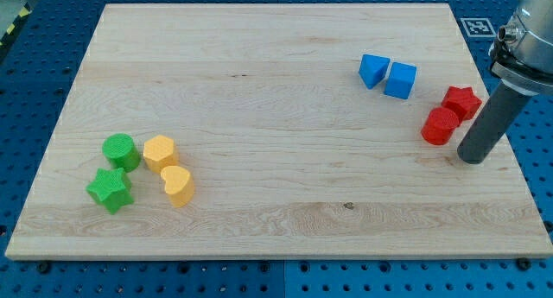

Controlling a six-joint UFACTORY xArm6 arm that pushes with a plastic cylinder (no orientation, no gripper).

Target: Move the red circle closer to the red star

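The red circle (440,125) sits near the view's right edge of the wooden board (276,73). The red star (461,102) lies just above and right of it, touching or nearly touching. My tip (471,158) rests on the board just below and right of the red circle, a small gap apart from it. The dark rod rises from the tip toward the view's upper right.
A blue triangle-like block (373,70) and a blue cube (400,79) sit left of and above the red pair. At the view's lower left are a green circle (120,151), a green star (109,190), a yellow hexagon (160,152) and a yellow heart (178,185).
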